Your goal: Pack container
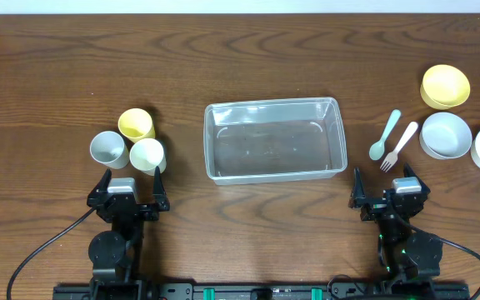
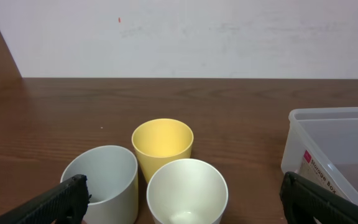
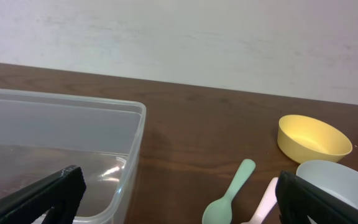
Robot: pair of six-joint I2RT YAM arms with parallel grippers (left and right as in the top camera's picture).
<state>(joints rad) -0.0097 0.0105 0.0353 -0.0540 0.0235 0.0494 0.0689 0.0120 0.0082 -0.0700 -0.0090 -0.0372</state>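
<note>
Sitting mid-table, the clear container (image 1: 272, 103) lies ahead of both arms and between them, touched by neither. The left gripper (image 1: 132, 177) has its jaws spread wide and empty, with a white cup (image 1: 147, 153) just ahead and the container off to its right. The right gripper (image 1: 382, 185) is equally wide apart and holds nothing, with the container ahead to its left and a green spoon (image 1: 384, 137) straight ahead.

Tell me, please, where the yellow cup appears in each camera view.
Overhead: yellow cup left of centre, farthest of three cups.
Left wrist: yellow cup at centre, behind grey cup and white cup.
Right wrist: not in view.
Shared landmark: clear container, centre overhead, right edge in left wrist, left in right wrist.
</note>
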